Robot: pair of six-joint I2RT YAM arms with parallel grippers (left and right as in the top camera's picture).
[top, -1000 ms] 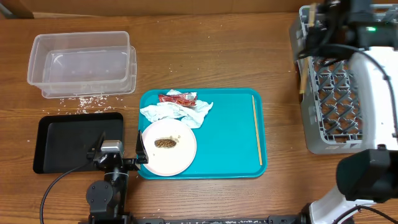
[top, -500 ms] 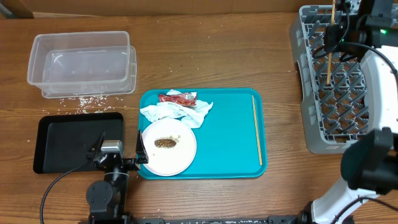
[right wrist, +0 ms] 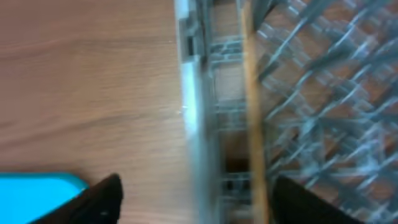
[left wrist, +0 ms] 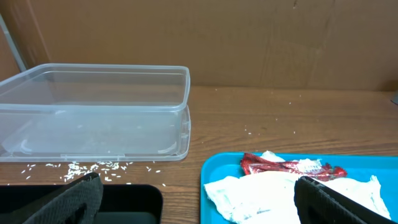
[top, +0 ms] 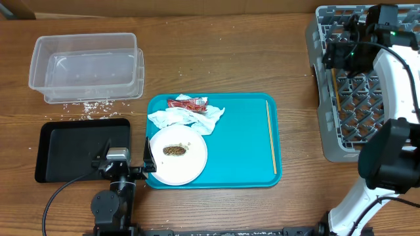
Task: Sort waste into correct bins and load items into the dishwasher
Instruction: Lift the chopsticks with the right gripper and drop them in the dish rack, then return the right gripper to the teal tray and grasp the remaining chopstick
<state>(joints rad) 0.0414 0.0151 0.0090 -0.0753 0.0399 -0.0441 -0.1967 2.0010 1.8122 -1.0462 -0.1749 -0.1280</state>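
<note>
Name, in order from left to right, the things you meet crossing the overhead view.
black tray → white plate → chopstick → dish rack. The clear tub spans the same stretch as the black tray, so it is left out.

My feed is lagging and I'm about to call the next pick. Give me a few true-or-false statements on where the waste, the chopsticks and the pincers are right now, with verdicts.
1. One chopstick lies on the turquoise tray. True.
2. The napkin is in the clear tub. False: it lies on the turquoise tray, beside the red wrapper.
3. The brown food scrap sits on the white plate. True.
4. The left pincer is shut on the red wrapper. False: its fingers are wide apart and hold nothing.
5. The right pincer is over the black tray. False: it is at the edge of the grey dish rack.
</note>
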